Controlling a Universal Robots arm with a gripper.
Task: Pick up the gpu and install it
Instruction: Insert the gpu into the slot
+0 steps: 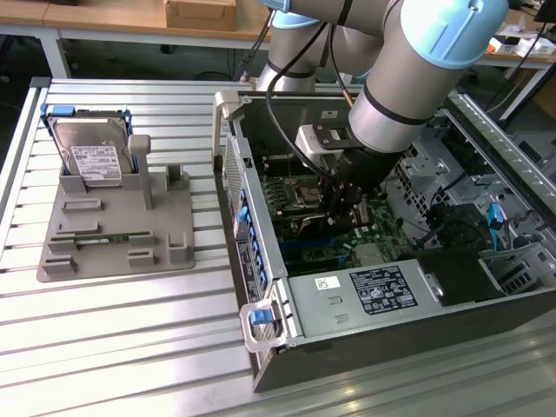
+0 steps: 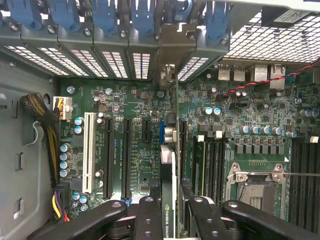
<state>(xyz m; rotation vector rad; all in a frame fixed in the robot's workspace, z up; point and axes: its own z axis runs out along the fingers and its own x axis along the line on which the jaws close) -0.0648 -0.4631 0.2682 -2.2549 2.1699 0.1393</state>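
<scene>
We are looking at a robotics lab or workshop: a ribbed aluminium worktop (image 1: pixel 104 330) carries an opened computer case (image 1: pixel 391 287) and, at nine o'clock, a grey parts fixture (image 1: pixel 122 226), with workbenches (image 1: pixel 130 26) behind at twelve o'clock.

A ribbed aluminium table (image 1: pixel 113 347) carries a grey fixture tray (image 1: pixel 117 230) and an open computer case (image 1: pixel 391 343).

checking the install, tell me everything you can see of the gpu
The gpu is seen edge-on in the wrist view: a slim dark card standing upright over the green motherboard, with a blue connector on its metal bracket end, which points toward the case's rear slot openings. A label reading NVIDIA QUADRO shows near the gripper, whose black fingers clamp it from both sides. Whether it is seated in a slot cannot be told.
</scene>
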